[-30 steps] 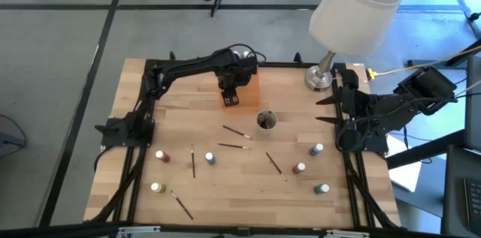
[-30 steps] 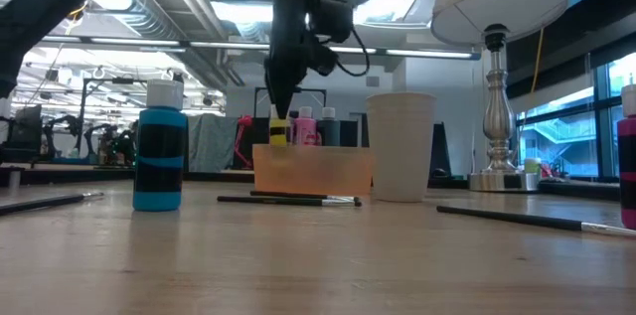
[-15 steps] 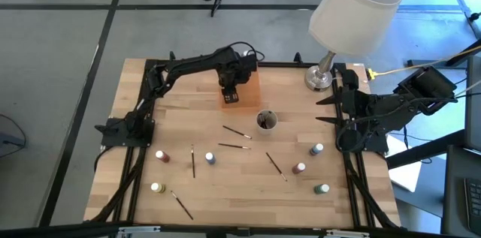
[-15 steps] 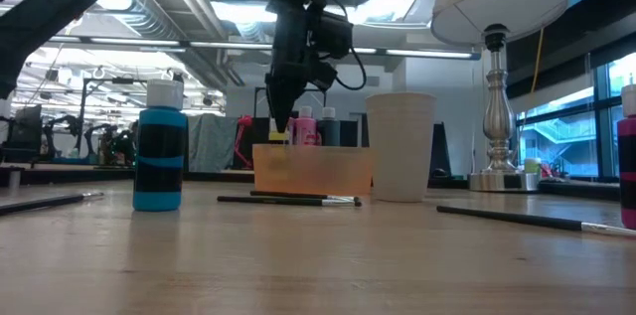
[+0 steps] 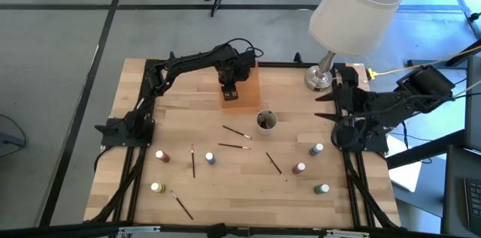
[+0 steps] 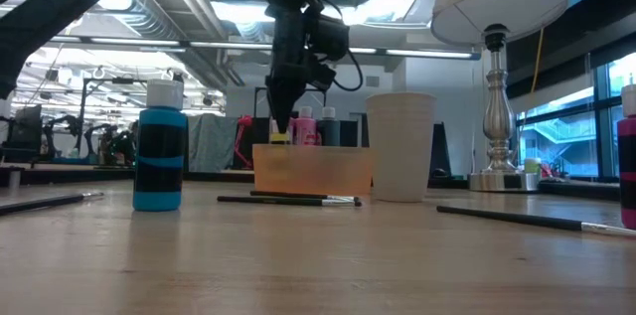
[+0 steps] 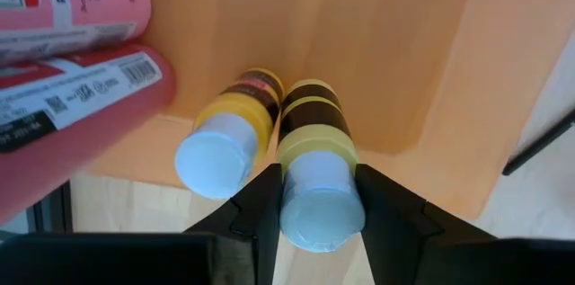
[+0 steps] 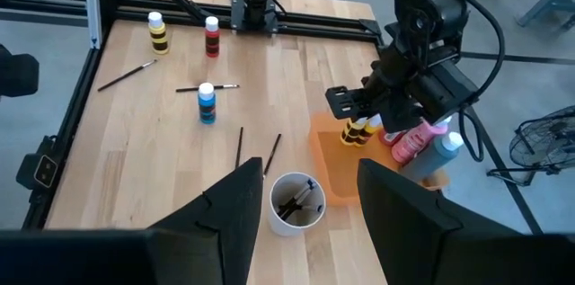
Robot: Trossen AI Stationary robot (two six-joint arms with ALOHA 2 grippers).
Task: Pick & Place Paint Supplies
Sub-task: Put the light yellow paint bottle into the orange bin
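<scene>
While ceiling lights glow over the wooden table (image 5: 248,193) and a lamp (image 5: 353,13) stands beside the idle, open right gripper (image 5: 328,108), the left gripper (image 7: 314,197) clamps a yellow bottle (image 7: 313,173). The bottle stands upright between the fingers in the orange tray (image 7: 422,60), cap up, another yellow bottle (image 7: 229,137) just beside it.

The left gripper (image 5: 231,92) is over the tray (image 5: 252,88), with a bottle (image 7: 312,177) between its fingers. Another bottle (image 7: 225,141) stands right beside it in the tray. The cup (image 5: 267,121) sits near the tray. Brushes (image 5: 236,132) lie past the cup.
</scene>
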